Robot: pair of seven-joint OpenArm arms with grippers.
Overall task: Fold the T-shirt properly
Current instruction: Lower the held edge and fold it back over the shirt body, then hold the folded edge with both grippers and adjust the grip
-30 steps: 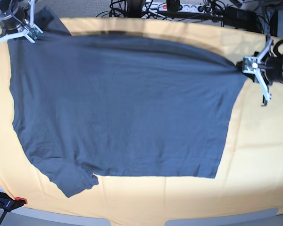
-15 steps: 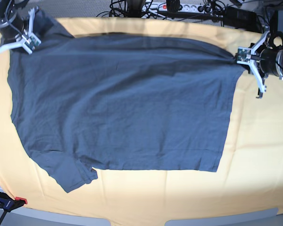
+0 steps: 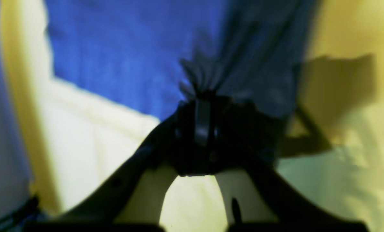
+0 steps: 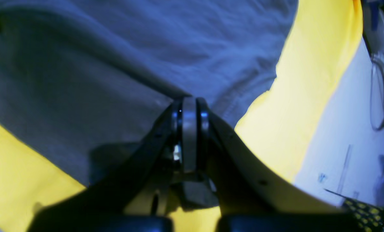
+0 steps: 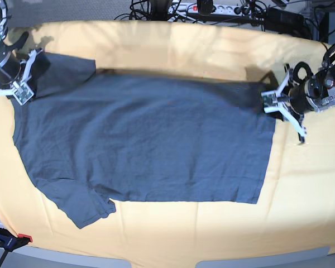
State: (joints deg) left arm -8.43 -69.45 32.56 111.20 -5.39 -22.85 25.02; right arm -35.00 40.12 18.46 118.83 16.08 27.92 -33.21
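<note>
The dark slate-blue T-shirt lies with its near part on the yellow cloth and its far edge held up, one sleeve pointing to the front left. In the base view my left gripper is at the shirt's far right corner, shut on a bunched pinch of fabric. The left wrist view shows that gripper with T-shirt cloth gathered into it. My right gripper is shut on the shirt's far left edge beside the other sleeve. In the right wrist view the right gripper clamps the T-shirt near a stitched hem.
The pale yellow-orange table cloth covers the table out to its curved front edge. Cables and a power strip run along the back behind the table. A red clamp sits at the front left corner.
Both grippers have come forward and down with the shirt's far edge. That edge is now held lower above the table and bare yellow cloth shows behind it. The left gripper has also shifted inward.
</note>
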